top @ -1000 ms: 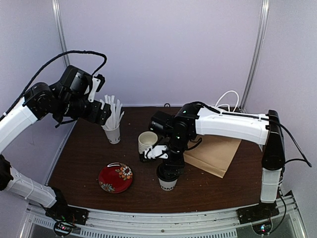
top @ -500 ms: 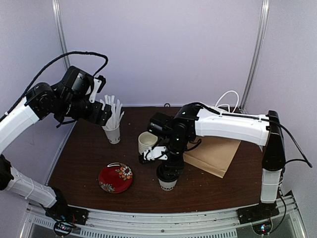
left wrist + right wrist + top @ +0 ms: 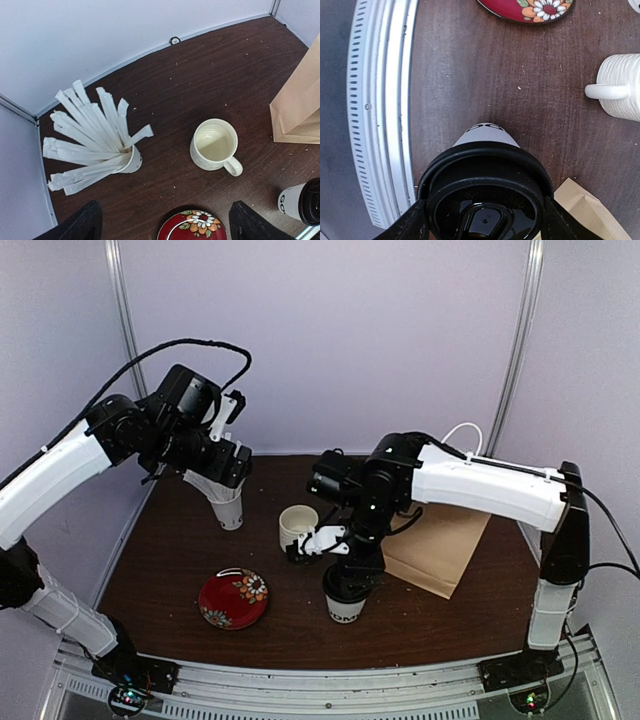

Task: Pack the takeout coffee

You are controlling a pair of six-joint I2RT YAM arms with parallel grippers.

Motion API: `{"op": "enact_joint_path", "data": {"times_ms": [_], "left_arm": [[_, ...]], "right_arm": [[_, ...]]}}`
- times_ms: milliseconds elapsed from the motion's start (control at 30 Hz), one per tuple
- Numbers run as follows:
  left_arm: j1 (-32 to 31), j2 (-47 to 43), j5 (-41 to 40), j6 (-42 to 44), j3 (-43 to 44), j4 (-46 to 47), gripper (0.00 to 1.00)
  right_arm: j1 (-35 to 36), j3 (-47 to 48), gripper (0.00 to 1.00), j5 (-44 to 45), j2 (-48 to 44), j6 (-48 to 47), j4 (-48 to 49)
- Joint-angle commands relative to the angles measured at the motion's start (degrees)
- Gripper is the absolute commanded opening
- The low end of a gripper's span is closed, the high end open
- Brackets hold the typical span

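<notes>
Lid (image 3: 485,200) is fitted on the takeout coffee cup (image 3: 343,612), which is clamped by the right pincer (image 3: 485,222). Transfer into the brown paper bag (image 3: 440,550) is not yet done. The left pincer (image 3: 167,222) is spread wide, empty.

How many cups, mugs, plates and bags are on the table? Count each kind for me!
Paper cups: 2 (coffee cup, straw cup)
Mug: 1
Plate: 1
Paper bag: 1
Total: 5
</notes>
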Motion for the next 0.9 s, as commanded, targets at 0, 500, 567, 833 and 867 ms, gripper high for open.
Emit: {"op": "enact_joint_path", "data": {"times_ms": [0,500,567,833,867], "left_arm": [[0.4,4.5,5.1,2.5,5.7,4.5,0.9],[0.4,12.5,10.3,2.2,17.7,6.3,0.84],[0.4,15.3,14.5,1.6,20.6,6.2,0.8],[-0.5,25.2,29.5,-3.2,25.6,14.6,0.73],[-0.9,26.8,31.0,-3.5,26.7,15.4,0.72]], "right_arm": [[-1.1,2.4,0.6,-5.3,-9.3,-1.8,-5.9],[-28.7,13.2,0.55,-17.1,-28.1,3.6,3.2],[-32.8,14.3,0.55,-17.7,-29.1,5.9,5.4],[-44.4,16.1,0.55,-9.1,-31.3,10.3,11.2],[-44.9,15.4,0.55,-6.4,-31.6,10.4,12.2]]}}
